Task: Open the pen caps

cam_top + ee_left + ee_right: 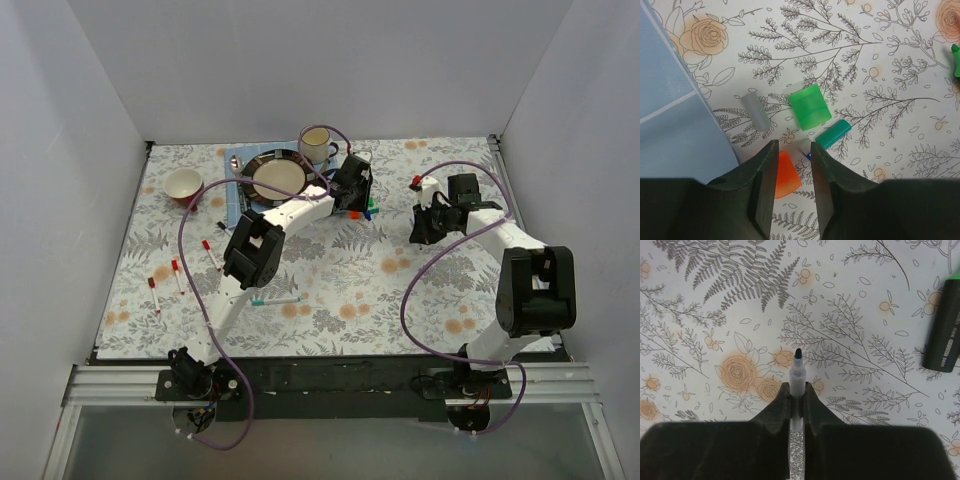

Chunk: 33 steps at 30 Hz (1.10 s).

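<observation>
Our right gripper pinches an uncapped pen, its barrel mostly hidden. Our left gripper hangs spread above the table, where we see an orange cap half covered and a blue cap barely visible.

Overhead camera spans the table; wrist cameras look closely downward.

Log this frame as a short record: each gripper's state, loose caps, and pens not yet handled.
left gripper: open, above loose caps
loose caps: green cap, teal cap, orange cap, grey cap
right gripper: shut on pen, tip bare
nearby: black marker, lying flat
far left: three red-ended pens, away from both arms
</observation>
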Each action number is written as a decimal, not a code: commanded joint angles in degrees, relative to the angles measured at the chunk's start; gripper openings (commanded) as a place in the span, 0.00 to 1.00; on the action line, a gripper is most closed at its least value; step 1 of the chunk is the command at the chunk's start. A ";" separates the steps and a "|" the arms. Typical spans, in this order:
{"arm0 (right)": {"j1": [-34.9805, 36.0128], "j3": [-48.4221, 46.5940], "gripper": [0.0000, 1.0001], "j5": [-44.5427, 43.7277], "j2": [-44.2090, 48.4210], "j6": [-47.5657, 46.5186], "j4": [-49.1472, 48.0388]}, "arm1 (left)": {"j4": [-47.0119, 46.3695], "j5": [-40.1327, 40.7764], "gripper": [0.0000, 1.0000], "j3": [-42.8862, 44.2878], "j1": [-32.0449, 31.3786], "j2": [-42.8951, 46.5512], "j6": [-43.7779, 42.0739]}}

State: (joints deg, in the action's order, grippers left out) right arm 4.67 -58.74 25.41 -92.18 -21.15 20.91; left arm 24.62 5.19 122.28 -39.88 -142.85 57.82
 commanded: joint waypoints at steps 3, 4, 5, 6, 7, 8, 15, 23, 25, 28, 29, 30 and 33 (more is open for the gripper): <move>0.08 -3.74 0.03 -5.89 -3.78 -0.82 -1.57 | 0.25 2.72 0.39 2.26 -0.20 6.25 -2.36; 0.51 -6.01 0.04 -7.03 -4.84 -1.35 -1.22 | -0.10 2.37 0.42 1.83 -0.20 7.74 -2.71; 1.04 -7.34 0.04 -10.08 -5.89 -1.96 -0.26 | -1.23 2.11 0.47 -0.09 -0.20 9.41 -3.50; 1.92 -8.83 0.05 -11.42 -8.25 -3.10 -0.08 | -2.03 1.76 0.50 -1.50 -0.20 13.78 -3.94; 2.19 -10.24 0.06 -12.74 -9.67 -3.55 0.36 | -2.99 1.49 0.53 -3.52 -0.20 16.17 -4.64; 2.28 -13.73 0.06 -15.62 -10.99 -3.99 1.93 | -5.09 1.23 0.56 -7.89 -0.20 18.63 -5.43; 2.54 -24.39 0.22 -22.59 -21.18 -6.80 6.95 | -14.77 2.46 0.98 -35.74 0.85 47.54 -6.58; 2.54 -25.11 0.46 -27.52 -18.75 -7.68 6.95 | -16.45 -1.42 0.98 -63.19 3.67 79.07 -3.42; 2.54 -23.97 0.46 -23.68 -16.46 -7.51 7.13 | -14.79 -1.67 0.98 -69.68 4.02 83.84 -1.41; 2.71 -20.99 0.46 -11.42 -10.14 -8.12 7.30 | -12.07 -3.34 0.98 -77.50 4.11 91.94 0.97; 3.06 -19.93 0.46 -6.82 -6.73 -8.90 7.83 | -11.36 -3.43 0.98 -79.11 4.11 95.44 2.37; 3.50 -18.96 0.46 -1.82 -5.13 -12.04 8.27 | -10.65 -2.91 0.98 -80.78 4.19 96.86 2.82; 6.83 -14.92 0.47 18.32 0.32 -21.69 11.60 | -8.02 2.16 0.98 -84.22 4.28 101.52 2.39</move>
State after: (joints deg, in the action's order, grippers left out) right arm 7.55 -76.58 17.87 -99.88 -31.31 28.73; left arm 12.86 3.40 40.80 -36.01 -47.18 58.74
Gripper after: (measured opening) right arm 0.467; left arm 0.981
